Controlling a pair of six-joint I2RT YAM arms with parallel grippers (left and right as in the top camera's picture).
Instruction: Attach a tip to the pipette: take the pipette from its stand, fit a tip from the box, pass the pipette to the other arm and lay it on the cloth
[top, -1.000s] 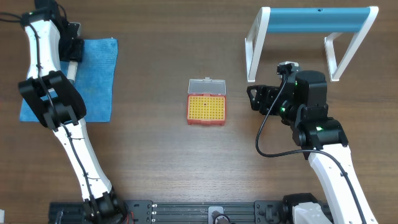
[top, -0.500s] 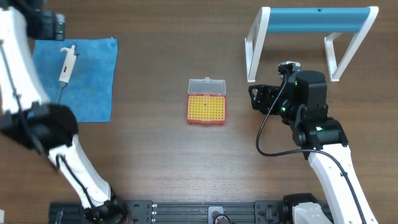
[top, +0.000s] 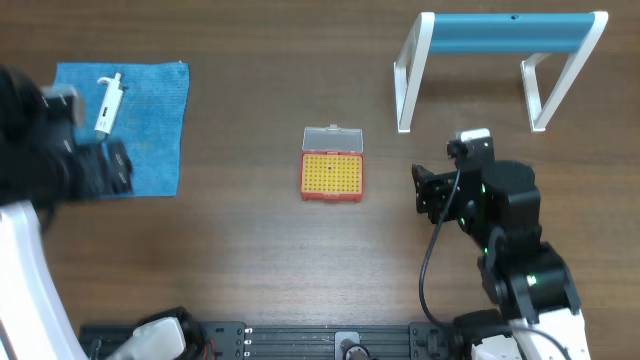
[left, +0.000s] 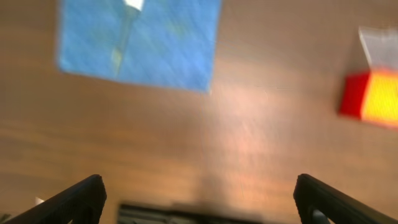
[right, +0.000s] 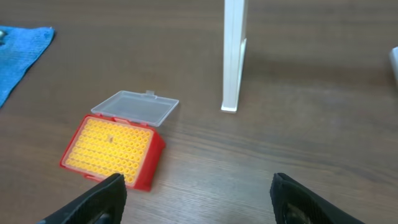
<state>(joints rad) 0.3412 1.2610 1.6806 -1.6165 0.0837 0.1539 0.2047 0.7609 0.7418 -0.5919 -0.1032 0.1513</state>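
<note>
Blue square cloth (top: 140, 130) lies at the far left of the brown wooden table (top: 250, 260) in the top view. The white pipette (top: 107, 105) rests on it, towards its far left part, free of both arms. The red tip box with a yellow rack and an open clear lid (top: 332, 172) sits mid-table. The white stand with a blue top bar (top: 510, 35) is at the far right. The left jaws are a dark blur by the cloth's near left corner; the right jaws sit between the box and the stand, touching neither.

In the left wrist view the left jaws are spread wide with nothing between them, above bare table. The cloth (left: 168, 43) lies beyond, with what seems to be the pipette (left: 132, 5) on it, and the tip box (left: 373, 96) off to one side.

In the right wrist view the right jaws are likewise wide apart and empty. The tip box (right: 112, 152), one leg of the stand (right: 234, 56) and a corner of the cloth (right: 22, 53) lie ahead.
</note>
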